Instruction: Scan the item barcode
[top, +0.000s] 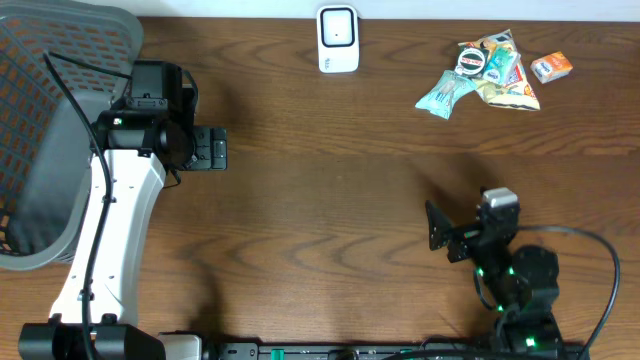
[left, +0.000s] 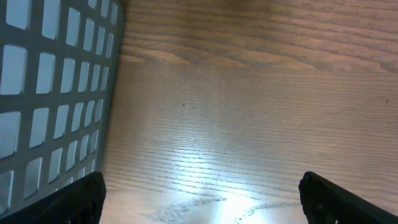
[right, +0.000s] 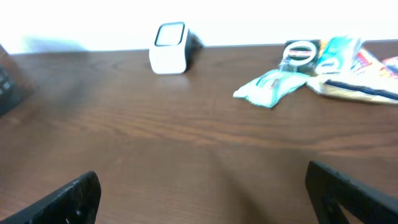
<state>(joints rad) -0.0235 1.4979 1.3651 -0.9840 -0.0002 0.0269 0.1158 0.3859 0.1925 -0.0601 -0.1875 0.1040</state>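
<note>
Dark wood tabletop (top: 330, 200) carries a grey mesh basket (top: 40, 130) at its left edge; the left gripper (top: 222, 149) beside it and the right gripper (top: 436, 228) at the near right both stand with jaws wide apart, holding nothing. Far right lies a heap of snack packets (top: 490, 80), well apart from the white barcode scanner (top: 338, 39) at far centre. They look light, soft and probably slippery, so the teal packet (top: 446, 92) on the heap's left edge seems best pinched across its narrow width, while the small orange box (top: 552, 67) looks stiffer.
</note>
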